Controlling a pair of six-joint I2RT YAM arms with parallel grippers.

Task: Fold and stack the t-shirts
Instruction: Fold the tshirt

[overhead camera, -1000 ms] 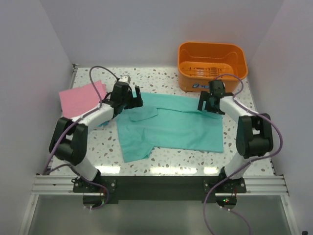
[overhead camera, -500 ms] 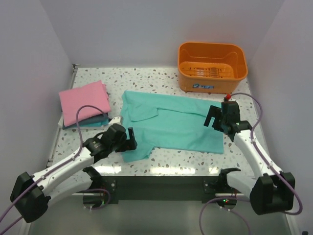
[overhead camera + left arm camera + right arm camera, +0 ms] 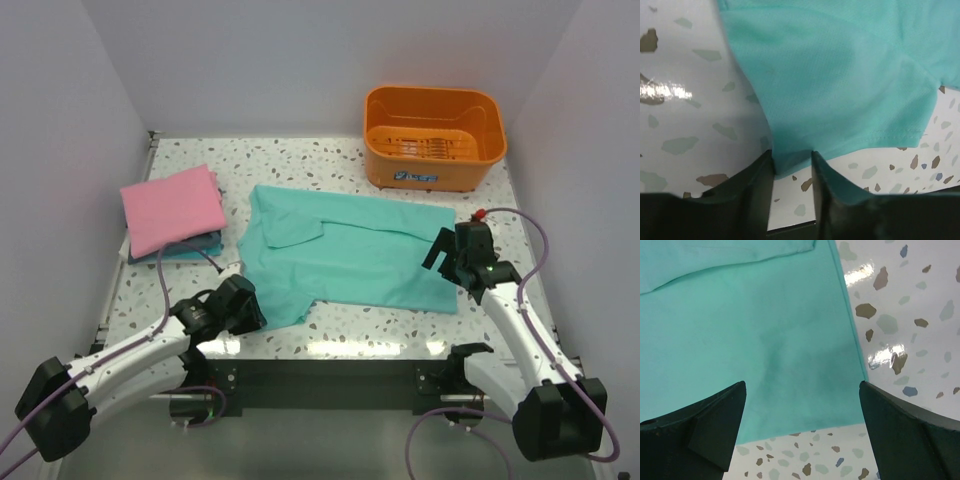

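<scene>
The teal-green t-shirt (image 3: pixel 350 255) lies spread flat mid-table, collar to the left. My left gripper (image 3: pixel 245 305) is low at its near-left corner. In the left wrist view that shirt corner (image 3: pixel 840 75) reaches in between the fingertips of the left gripper (image 3: pixel 792 161). The jaws stand narrow with a gap, and whether they pinch the cloth I cannot tell. My right gripper (image 3: pixel 447 262) hovers wide open over the near-right corner. The right wrist view shows the shirt (image 3: pixel 740 330) lying under the right gripper (image 3: pixel 801 385). A folded pink t-shirt (image 3: pixel 172 208) rests on a darker blue-teal one (image 3: pixel 195 247) at the left.
An orange plastic basket (image 3: pixel 433 135) stands at the back right. White walls close in the speckled table (image 3: pixel 330 160) on three sides. The table's near edge runs just in front of both grippers.
Both arms swung from the shirt's far side to its near corners. The left gripper's jaws narrowed around the near-left corner. The right gripper stayed wide open.
</scene>
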